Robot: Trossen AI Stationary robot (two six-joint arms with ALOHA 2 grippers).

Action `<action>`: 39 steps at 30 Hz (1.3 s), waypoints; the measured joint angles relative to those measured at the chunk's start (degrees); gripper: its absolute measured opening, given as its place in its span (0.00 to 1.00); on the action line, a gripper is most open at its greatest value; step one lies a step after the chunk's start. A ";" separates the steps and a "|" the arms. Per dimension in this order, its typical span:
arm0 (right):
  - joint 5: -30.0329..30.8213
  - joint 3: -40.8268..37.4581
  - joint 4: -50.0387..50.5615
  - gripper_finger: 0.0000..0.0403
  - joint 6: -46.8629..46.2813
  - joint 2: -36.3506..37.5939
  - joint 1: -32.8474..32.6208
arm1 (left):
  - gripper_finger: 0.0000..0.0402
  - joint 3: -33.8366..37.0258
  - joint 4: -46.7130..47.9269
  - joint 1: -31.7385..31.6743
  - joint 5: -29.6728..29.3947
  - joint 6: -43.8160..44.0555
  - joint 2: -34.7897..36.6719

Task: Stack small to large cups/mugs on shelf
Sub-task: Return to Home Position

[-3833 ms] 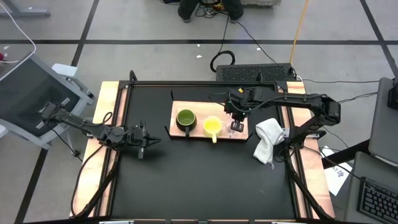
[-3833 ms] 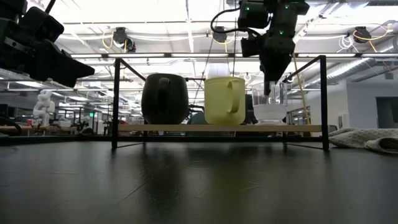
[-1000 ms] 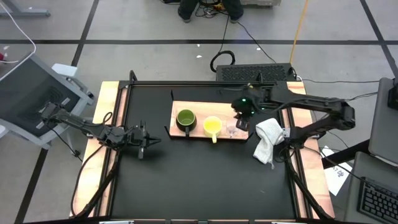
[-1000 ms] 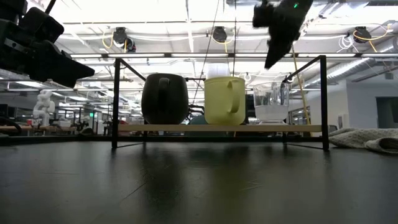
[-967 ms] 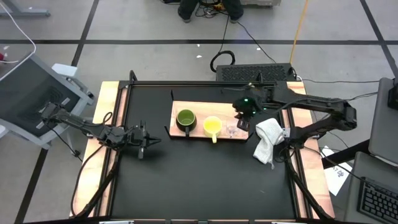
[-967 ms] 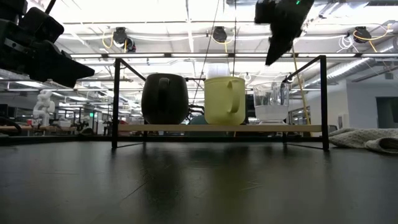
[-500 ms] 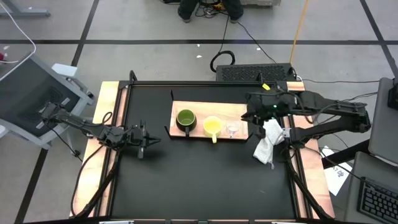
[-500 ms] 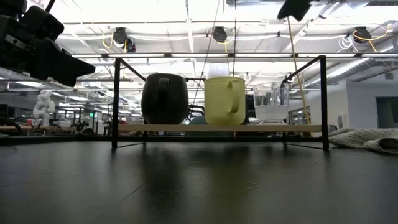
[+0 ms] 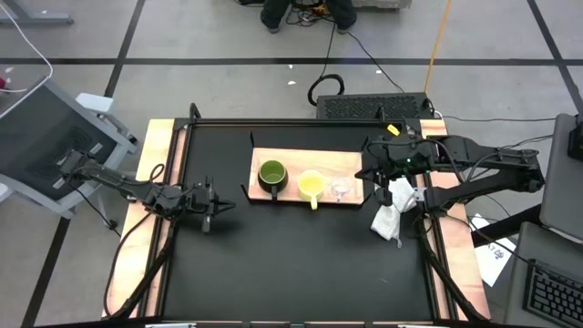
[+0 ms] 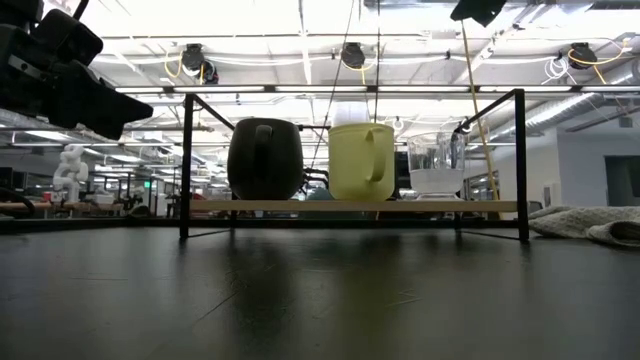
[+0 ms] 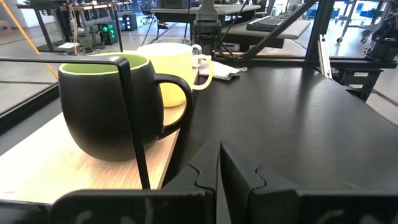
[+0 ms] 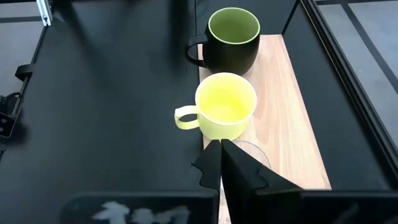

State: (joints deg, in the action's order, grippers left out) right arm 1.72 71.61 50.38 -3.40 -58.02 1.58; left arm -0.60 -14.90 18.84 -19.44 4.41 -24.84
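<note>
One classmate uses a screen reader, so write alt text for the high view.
Three cups stand in a row on a wooden shelf: a dark green mug, a yellow mug, then a small clear cup. The right gripper hangs off the shelf's clear-cup end, by a white cloth; the left gripper waits over the table, left of the shelf.

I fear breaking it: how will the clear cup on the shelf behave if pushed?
The clear cup looks thin and small, so probably light and easy to slide. It stands near the shelf end, so a push might drop it.
</note>
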 joint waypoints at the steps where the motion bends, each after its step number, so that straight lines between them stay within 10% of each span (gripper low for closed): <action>1: 0.02 0.00 -0.01 0.00 0.00 0.02 0.00 | 0.05 0.00 0.00 0.01 0.00 0.01 0.01; 13: -0.02 -2.17 -5.22 0.00 1.12 4.00 -2.92 | 0.05 0.00 0.10 0.06 0.02 0.65 0.00; 39: -8.39 -47.65 -47.42 0.00 -1.05 34.90 -4.02 | 0.05 0.00 -0.01 0.10 0.00 -0.20 0.00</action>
State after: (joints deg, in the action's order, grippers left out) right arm -6.68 23.97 2.96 -4.45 -23.12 -2.44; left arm -0.60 -14.90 18.94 -19.44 4.21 -24.84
